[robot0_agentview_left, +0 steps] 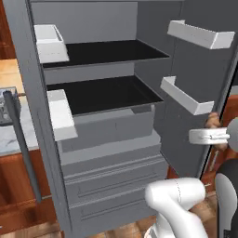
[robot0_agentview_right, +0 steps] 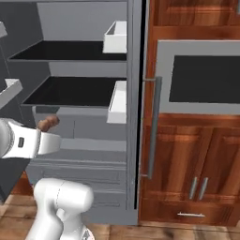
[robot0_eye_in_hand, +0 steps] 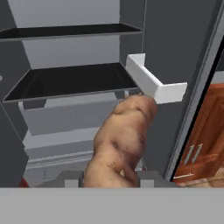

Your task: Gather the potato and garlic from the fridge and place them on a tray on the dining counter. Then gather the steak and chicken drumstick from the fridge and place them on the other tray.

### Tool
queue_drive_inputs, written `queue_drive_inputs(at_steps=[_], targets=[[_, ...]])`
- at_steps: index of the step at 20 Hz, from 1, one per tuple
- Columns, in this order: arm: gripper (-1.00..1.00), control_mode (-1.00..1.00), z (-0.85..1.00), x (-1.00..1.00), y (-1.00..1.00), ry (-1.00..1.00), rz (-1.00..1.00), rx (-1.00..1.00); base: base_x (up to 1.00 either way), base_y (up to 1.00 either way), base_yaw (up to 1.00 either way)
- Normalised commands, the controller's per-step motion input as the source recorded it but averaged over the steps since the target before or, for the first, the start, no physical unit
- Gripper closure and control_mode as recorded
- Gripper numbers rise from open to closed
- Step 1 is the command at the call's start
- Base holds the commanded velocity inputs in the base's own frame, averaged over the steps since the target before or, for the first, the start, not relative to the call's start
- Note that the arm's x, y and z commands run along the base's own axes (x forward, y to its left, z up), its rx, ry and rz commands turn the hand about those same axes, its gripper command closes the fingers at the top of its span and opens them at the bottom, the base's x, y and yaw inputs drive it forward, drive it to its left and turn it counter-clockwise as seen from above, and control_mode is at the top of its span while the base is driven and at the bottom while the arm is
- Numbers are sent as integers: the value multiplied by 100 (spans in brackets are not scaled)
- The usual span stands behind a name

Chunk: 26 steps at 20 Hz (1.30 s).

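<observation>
While the fridge shelves stand bare, fingers grip a chicken drumstick.

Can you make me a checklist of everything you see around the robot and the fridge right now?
Surface: fridge open, dark shelves bare, white door bins hold nothing visible.
Job's things: brown lumpy chicken drumstick held in front of the shelves.
Clutter: nothing seen.
Grippers: pincer closed on the drumstick.
Cables: nothing seen.
Surroundings: red-brown wood cabinets, a built-in oven, a marble counter to the left.
</observation>
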Motion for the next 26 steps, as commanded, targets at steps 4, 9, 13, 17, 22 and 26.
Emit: queue_drive_inputs(at_steps=[4, 9, 13, 17, 22, 26], targets=[[100, 100, 0, 0, 0, 0, 0, 0, -77, -59, -29], [100, 100, 0, 0, 0, 0, 0, 0, -26, -68, -73], [100, 100, 0, 0, 0, 0, 0, 0, 0, -93, -74], [100, 100, 0, 0, 0, 0, 0, 0, 7, -80, -73], [100, 100, 0, 0, 0, 0, 0, 0, 67, -47, -60], [100, 100, 0, 0, 0, 0, 0, 0, 100, -47, -36]])
